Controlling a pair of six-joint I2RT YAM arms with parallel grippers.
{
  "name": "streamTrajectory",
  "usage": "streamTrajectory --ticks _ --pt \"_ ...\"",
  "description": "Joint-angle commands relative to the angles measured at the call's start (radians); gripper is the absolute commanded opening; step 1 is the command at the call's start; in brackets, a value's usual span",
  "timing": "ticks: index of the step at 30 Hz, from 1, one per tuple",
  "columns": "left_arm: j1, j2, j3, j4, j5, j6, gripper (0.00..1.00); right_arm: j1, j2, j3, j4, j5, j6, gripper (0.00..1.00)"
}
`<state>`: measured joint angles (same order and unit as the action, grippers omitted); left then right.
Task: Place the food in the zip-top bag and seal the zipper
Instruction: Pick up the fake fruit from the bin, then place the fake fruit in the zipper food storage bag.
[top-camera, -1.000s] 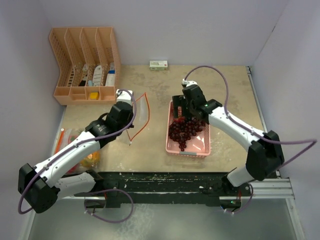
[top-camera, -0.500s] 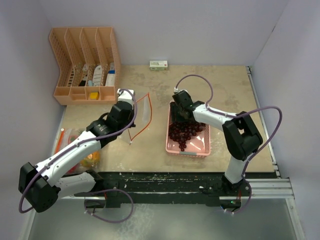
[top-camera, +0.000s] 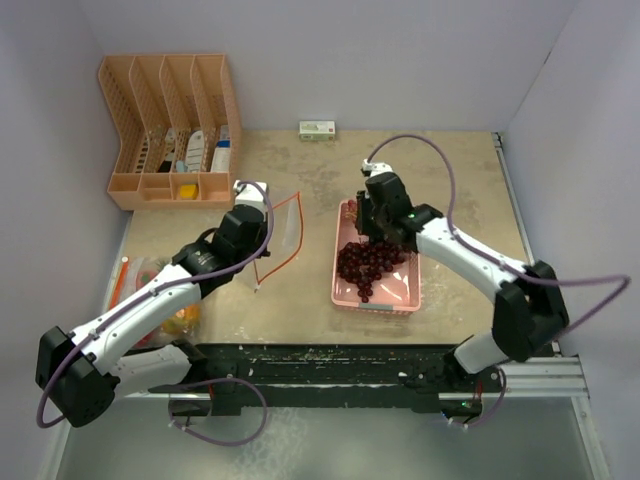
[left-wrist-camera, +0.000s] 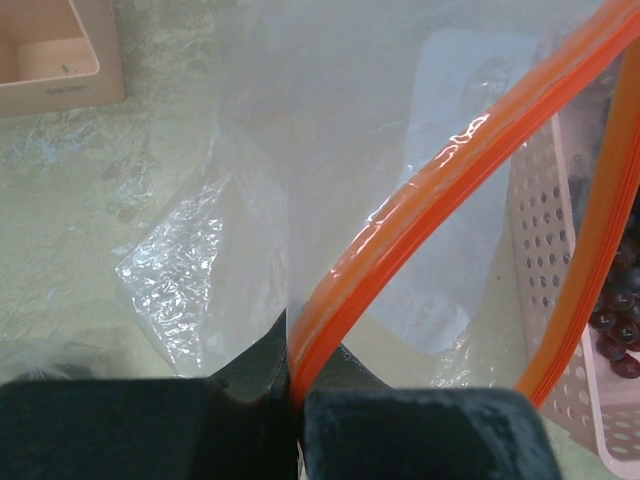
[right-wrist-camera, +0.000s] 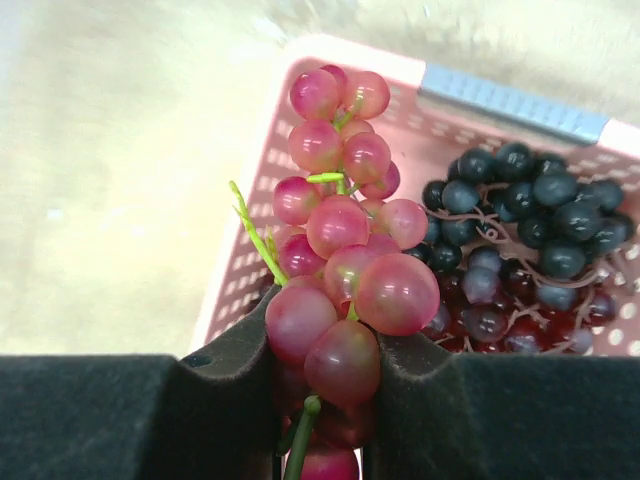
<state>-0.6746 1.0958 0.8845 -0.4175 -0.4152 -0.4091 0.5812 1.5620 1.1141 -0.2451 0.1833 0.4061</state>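
So the pink grape bunch (right-wrist-camera: 340, 260) is pinched between the fingers of the right gripper (right-wrist-camera: 325, 355), jaws closed most of the way around its lower berries, with a green stem poking out to the side. It's held over the far-left corner of the pink tray (right-wrist-camera: 245, 265), right by the perforated wall, and the dark grapes (right-wrist-camera: 530, 220) are piled in the tray just beside it. On the other side, the left gripper (left-wrist-camera: 296, 390) is clamped fully shut on the orange zipper strip (left-wrist-camera: 440, 170) of the clear bag (left-wrist-camera: 330, 110), so the mouth is held up and spread open toward the tray. A strip of bare table (top-camera: 310, 280) is seen between bag and tray. Room gets tighter at the back left, where a peach-coloured organizer (top-camera: 170, 130) is set against the wall, and a small box (top-camera: 317, 128) is tucked at the back edge. Another clear bag (top-camera: 145, 275) with something yellow-orange inside is lying by the left table edge, partly under the left arm.
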Motion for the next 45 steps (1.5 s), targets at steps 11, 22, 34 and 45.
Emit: streamTrajectory --ticks 11,22,34,45 --pt "0.004 0.080 0.032 0.109 0.015 0.006 0.00 0.082 -0.382 0.011 0.075 -0.527 -0.142 0.02" --pt "0.003 0.111 0.064 0.148 0.042 -0.002 0.00 0.139 -0.327 -0.085 0.268 -0.599 -0.018 0.01" --pt "0.004 0.030 0.094 0.151 0.137 -0.030 0.00 0.139 -0.218 -0.056 0.270 -0.418 -0.009 0.00" --pt "0.003 0.066 0.013 0.266 0.218 -0.067 0.00 0.150 -0.052 0.148 0.221 -0.341 0.063 0.01"
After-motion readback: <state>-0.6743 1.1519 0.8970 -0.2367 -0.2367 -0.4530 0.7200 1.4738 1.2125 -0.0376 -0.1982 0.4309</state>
